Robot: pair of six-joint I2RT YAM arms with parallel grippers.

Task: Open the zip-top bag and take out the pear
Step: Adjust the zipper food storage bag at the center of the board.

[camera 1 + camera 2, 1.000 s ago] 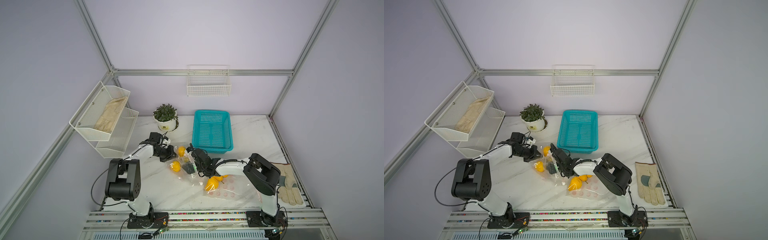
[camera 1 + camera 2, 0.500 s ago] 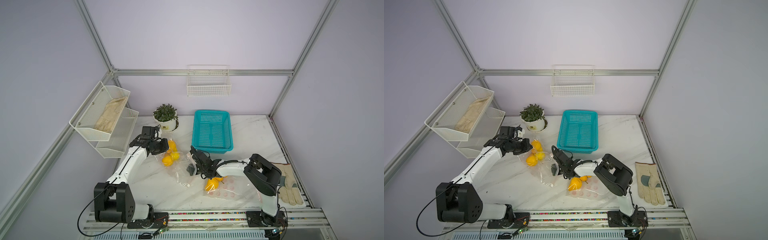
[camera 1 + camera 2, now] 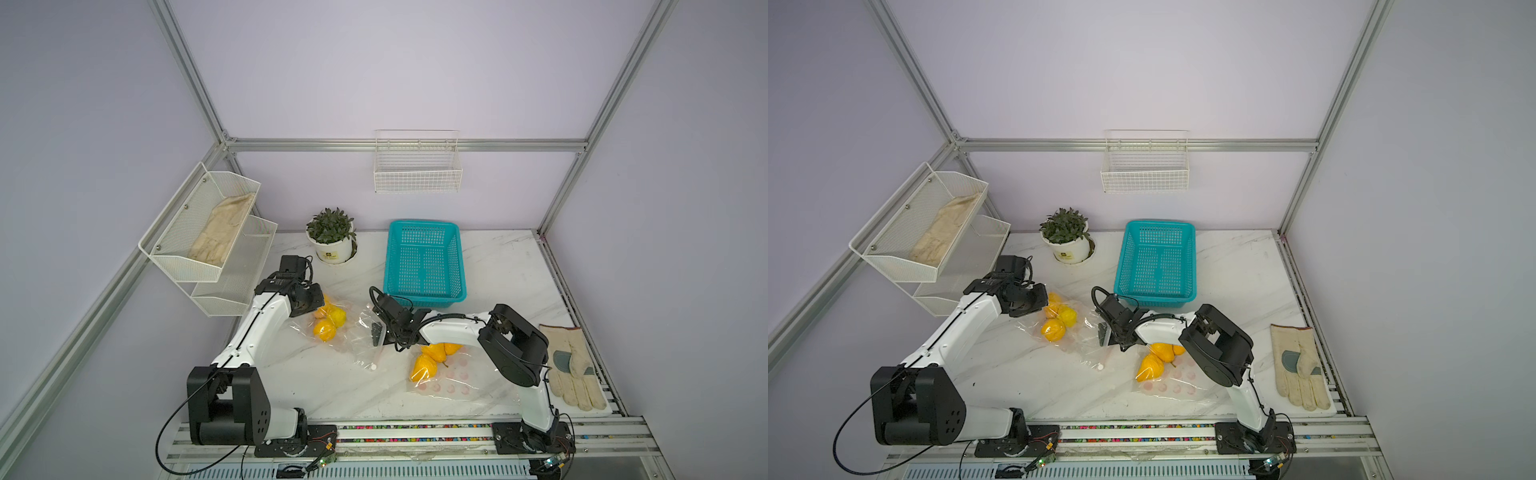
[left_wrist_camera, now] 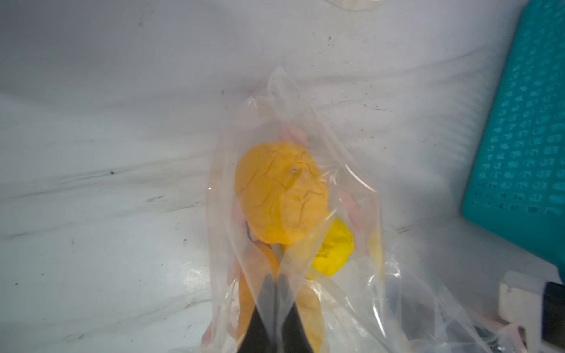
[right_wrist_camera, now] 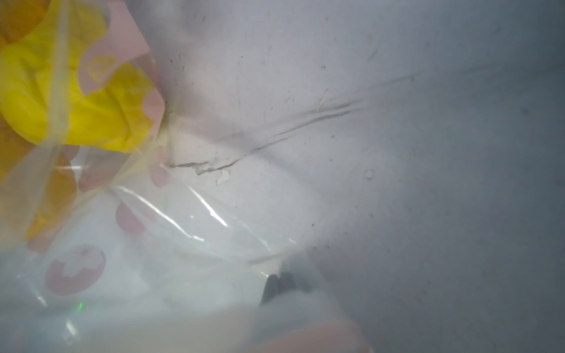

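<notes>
Clear plastic of the zip-top bag (image 4: 305, 116) is pinched by the pressed-together left fingers (image 4: 275, 290) and right fingers (image 3: 377, 332), with orange and yellow fruit (image 4: 281, 189) bunched inside.

On a marble table (image 3: 507, 270), in a top view, the left gripper (image 3: 316, 306) meets one end of a clear bag (image 3: 357, 345) of orange and yellow fruit (image 3: 328, 324); the right gripper (image 3: 379, 333) sits at its other end. A second bag (image 3: 457, 384), with orange fruit inside, lies partly under the right arm (image 3: 449, 332). A teal basket (image 3: 419, 300) and plant (image 3: 332, 237) stand behind, a glove (image 3: 573, 370) at the table's right edge.
</notes>
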